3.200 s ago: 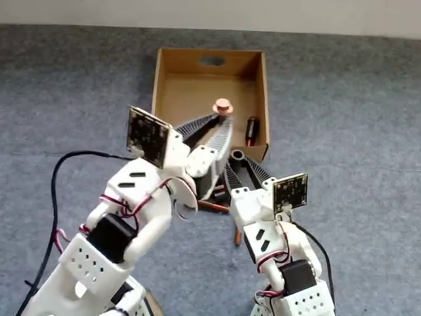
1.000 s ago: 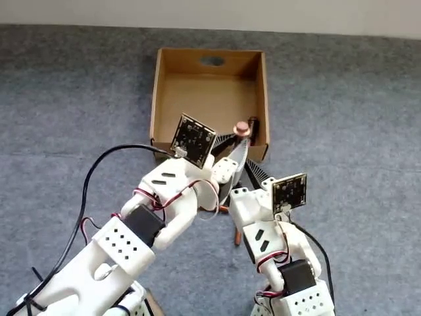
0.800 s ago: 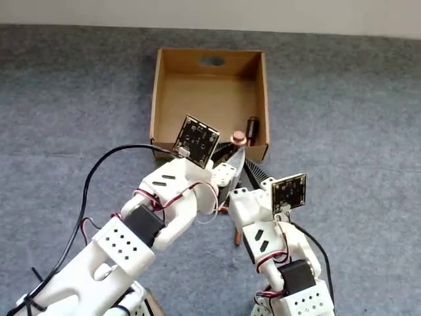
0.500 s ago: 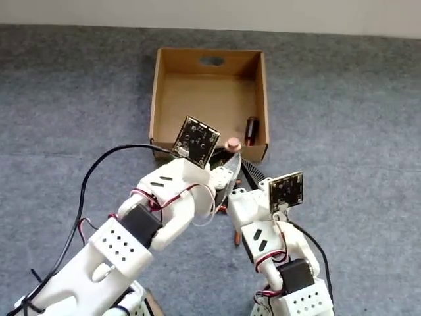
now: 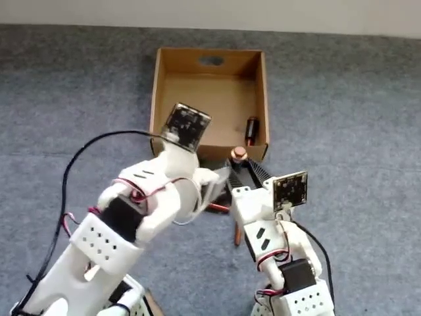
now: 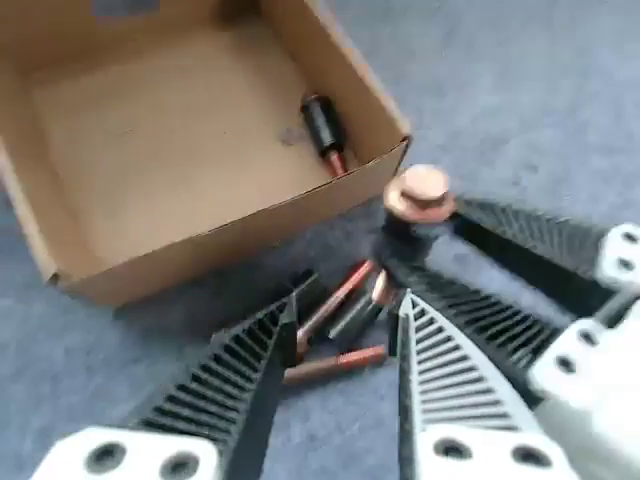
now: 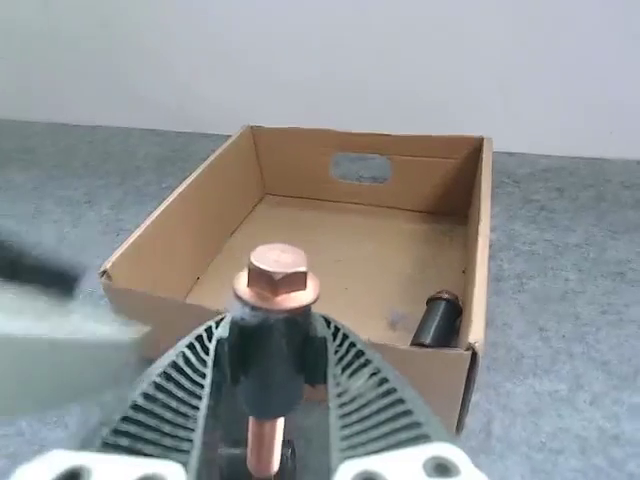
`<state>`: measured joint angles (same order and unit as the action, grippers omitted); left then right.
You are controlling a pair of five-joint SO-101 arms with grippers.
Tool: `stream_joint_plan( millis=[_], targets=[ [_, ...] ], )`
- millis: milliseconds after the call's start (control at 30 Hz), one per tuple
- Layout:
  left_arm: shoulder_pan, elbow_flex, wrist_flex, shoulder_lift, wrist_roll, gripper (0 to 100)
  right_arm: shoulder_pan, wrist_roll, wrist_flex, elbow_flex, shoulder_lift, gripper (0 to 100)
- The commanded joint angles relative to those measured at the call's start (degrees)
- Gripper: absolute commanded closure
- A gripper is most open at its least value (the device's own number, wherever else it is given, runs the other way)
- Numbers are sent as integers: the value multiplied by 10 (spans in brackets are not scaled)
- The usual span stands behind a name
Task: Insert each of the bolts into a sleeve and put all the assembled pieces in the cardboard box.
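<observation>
Over grey carpet [image 5: 342, 131] at 9 o'clock of the pair, left gripper [image 6: 349, 297] hangs, claw apart, above loose copper bolts [image 6: 335, 364]. Right gripper [image 7: 272, 345] is clamped on black sleeve [image 7: 265, 365] with copper hex bolt [image 7: 277, 272] seated in it, just short of brown cardboard box [image 5: 156, 99] at 12 o'clock; one finished piece [image 5: 251, 130] lies by its 3 o'clock wall. Best: clear near wall, release low inside.

The cardboard box [image 5: 204, 105] is matt paperboard; the carpet [image 5: 342, 99] is rough grey cloth. The bolt [image 7: 276, 272] is glossy coppery metal, its sleeve [image 7: 265, 365] matt black.
</observation>
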<state>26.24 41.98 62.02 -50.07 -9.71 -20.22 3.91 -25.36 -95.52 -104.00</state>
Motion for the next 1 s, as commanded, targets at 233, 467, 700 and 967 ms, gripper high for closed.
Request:
stream_joint_plan(
  millis=[233,467,700,967],
  targets=[
    [-288,60,9,0,57,945,9,-3,10,-7,-9,992],
    [-357,313,-242,-3,99,987,15,-3,-20,-1,-9,992],
    [-356,402,-375,-3,99,986,53,-4,-83,85,-8,992],
    [-328,422,-375,-3,102,983,66,-4,-133,331,1,992]
  ],
)
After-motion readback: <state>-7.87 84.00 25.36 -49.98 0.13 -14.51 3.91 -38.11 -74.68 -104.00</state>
